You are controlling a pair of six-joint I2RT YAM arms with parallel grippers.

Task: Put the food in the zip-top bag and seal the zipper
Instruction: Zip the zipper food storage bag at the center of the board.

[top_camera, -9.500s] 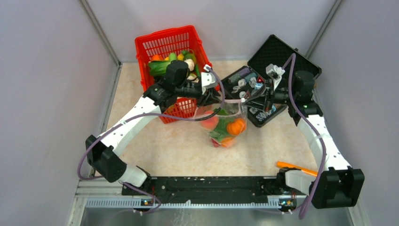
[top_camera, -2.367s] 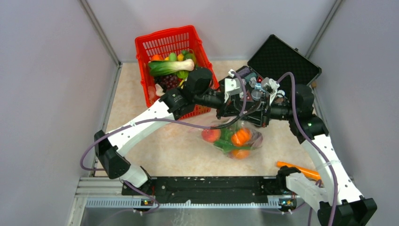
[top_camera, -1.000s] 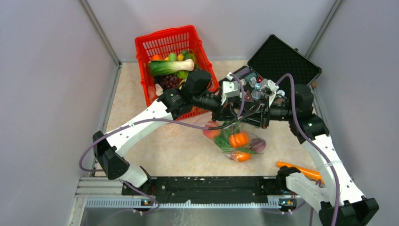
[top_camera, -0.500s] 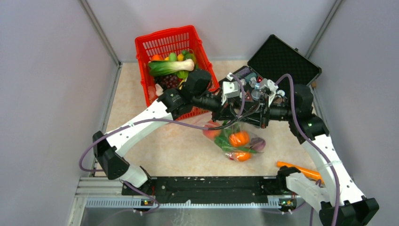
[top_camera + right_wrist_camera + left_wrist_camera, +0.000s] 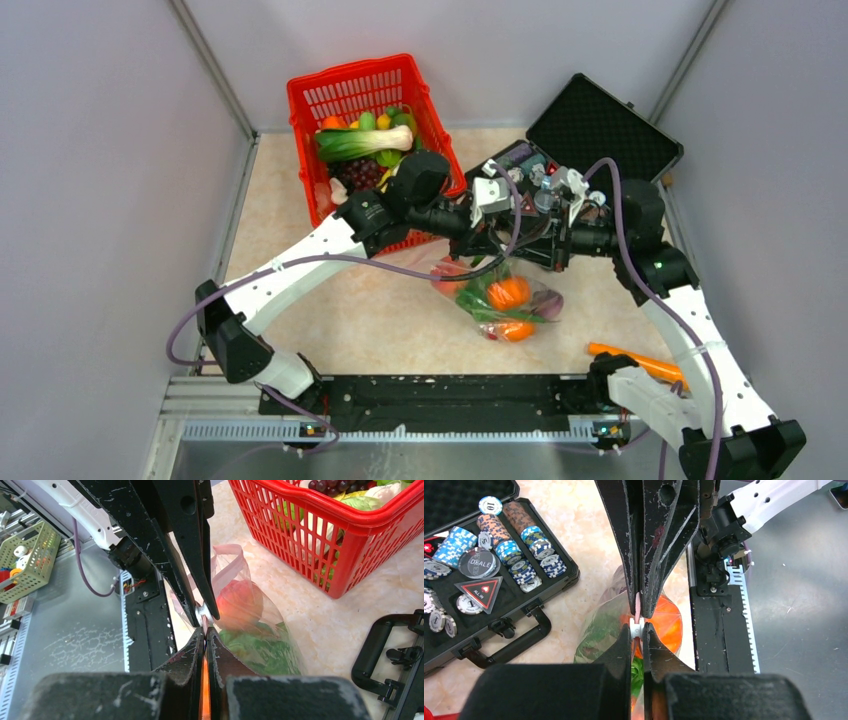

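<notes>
The clear zip-top bag (image 5: 500,300) hangs just above the table, held at its top edge. Inside it lie food pieces: an orange pumpkin (image 5: 508,293), green lettuce (image 5: 255,647) and a red tomato-like ball (image 5: 240,602). My left gripper (image 5: 638,628) is shut on the white slider of the zipper (image 5: 638,605), a thin pink strip. My right gripper (image 5: 205,630) faces it tip to tip and is shut on the same strip right beside the slider. In the top view the left gripper (image 5: 498,250) and right gripper (image 5: 536,245) meet above the bag.
A red lattice basket (image 5: 345,95) with more toy food stands at the back left, close to the left arm. An open black case (image 5: 590,120) with poker chips (image 5: 524,555) lies at the back right. An orange stick-like piece (image 5: 630,357) lies near the right arm's base.
Since the oldest frame the left gripper has travelled right along the bag's top edge to meet the right gripper, and the bag has shifted toward the front right. Over the last second nothing visibly moved.
</notes>
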